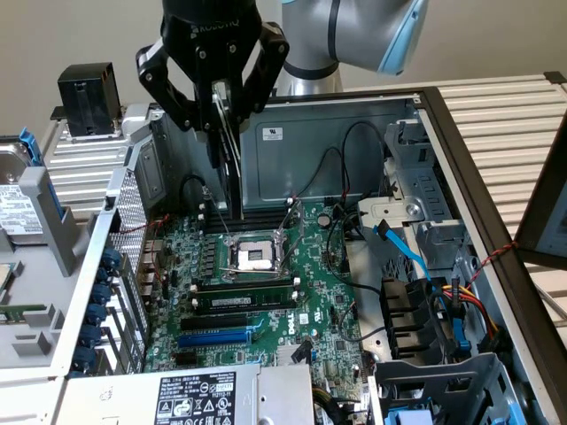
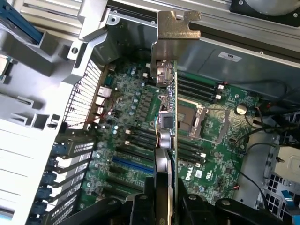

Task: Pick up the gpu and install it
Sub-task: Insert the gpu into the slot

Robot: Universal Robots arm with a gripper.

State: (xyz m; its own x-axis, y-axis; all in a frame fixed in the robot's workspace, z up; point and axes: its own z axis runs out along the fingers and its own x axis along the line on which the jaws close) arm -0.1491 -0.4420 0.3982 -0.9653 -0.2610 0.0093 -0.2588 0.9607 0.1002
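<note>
Slatted pale worktop (image 1: 505,115) bore an open grey metal computer case (image 1: 354,124). Black fingers (image 1: 182,106), partly closed, clamped the gpu (image 1: 232,177), a short green card held edge-on above the green motherboard (image 1: 266,292). Pickup was complete; seating in a slot appeared outstanding.

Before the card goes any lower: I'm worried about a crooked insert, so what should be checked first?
1. Grip: the gpu sits clamped in the tool - ok.
2. Attitude: card hangs upright, edge down - ok.
3. Clearance: card is above the motherboard, apparently not touching - ok.
4. Blue slot vacant - ok.
5. Alignment: card hangs near the CPU socket, not over the blue slot - not ok.
6. Silver bracket matched to the case's rear opening - cannot tell.
</note>
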